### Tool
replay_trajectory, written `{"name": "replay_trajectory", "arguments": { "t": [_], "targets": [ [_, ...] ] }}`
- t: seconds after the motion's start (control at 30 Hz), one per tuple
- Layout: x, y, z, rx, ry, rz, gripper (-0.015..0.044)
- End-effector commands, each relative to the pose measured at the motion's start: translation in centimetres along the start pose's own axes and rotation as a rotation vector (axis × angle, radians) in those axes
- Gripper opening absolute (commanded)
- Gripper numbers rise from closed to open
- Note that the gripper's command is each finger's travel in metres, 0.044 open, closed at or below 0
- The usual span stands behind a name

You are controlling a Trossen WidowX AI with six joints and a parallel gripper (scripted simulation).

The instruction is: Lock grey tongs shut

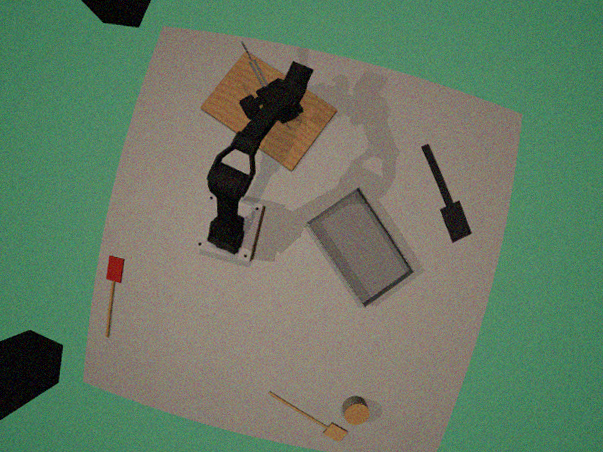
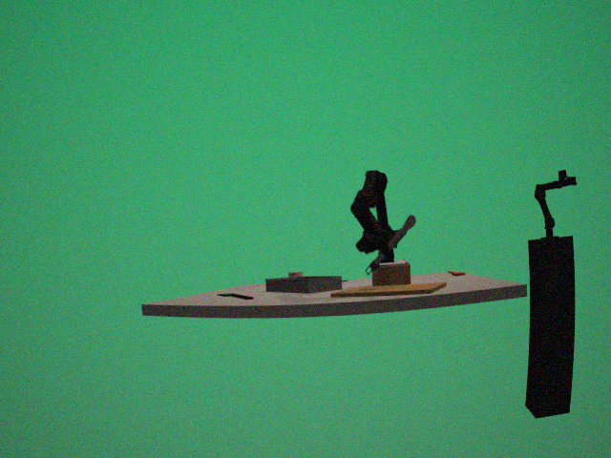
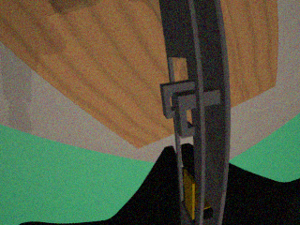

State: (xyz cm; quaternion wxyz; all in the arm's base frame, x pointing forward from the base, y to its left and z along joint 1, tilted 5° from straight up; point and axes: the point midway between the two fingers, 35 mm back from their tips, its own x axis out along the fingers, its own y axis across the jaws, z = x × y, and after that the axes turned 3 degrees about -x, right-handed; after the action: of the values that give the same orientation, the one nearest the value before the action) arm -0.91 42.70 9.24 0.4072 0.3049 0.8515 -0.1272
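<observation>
The grey tongs (image 1: 257,72) (image 2: 403,230) (image 3: 211,131) are held in the air above the wooden board (image 1: 222,98) (image 2: 424,288) (image 3: 108,94). In the exterior view they slant steeply, rounded end up to the right and small square loop down to the left. My gripper (image 2: 390,243) is shut on the tongs near their middle, arm folded down over them. In the wrist view their two long sides lie close together, with two overlapping grey hooks and a yellow part between them. Whether the lock is engaged cannot be seen. The roasting tin (image 1: 363,247) (image 2: 323,284) holds no tongs.
A black spatula (image 1: 455,220) (image 2: 235,296) lies beside the tin. A red paddle (image 1: 114,268) (image 2: 456,273) lies at the table's far side. A wooden paddle (image 1: 335,432) and a round wooden-topped pot (image 1: 355,413) stand apart. The arm's base block (image 2: 390,275) is close to the board.
</observation>
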Motion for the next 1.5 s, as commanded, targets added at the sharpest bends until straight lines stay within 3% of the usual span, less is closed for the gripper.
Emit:
{"name": "replay_trajectory", "arguments": {
  "t": [0.0,0.67,1.47],
  "targets": [
    [-0.7,0.1,-0.4,-0.007,0.105,0.007,-0.015],
    [-5.3,-1.8,0.6,-0.12,0.596,0.007,-0.015],
    [-5.3,-1.8,0.6,-0.122,0.599,0.007,-0.015]
  ]
}}
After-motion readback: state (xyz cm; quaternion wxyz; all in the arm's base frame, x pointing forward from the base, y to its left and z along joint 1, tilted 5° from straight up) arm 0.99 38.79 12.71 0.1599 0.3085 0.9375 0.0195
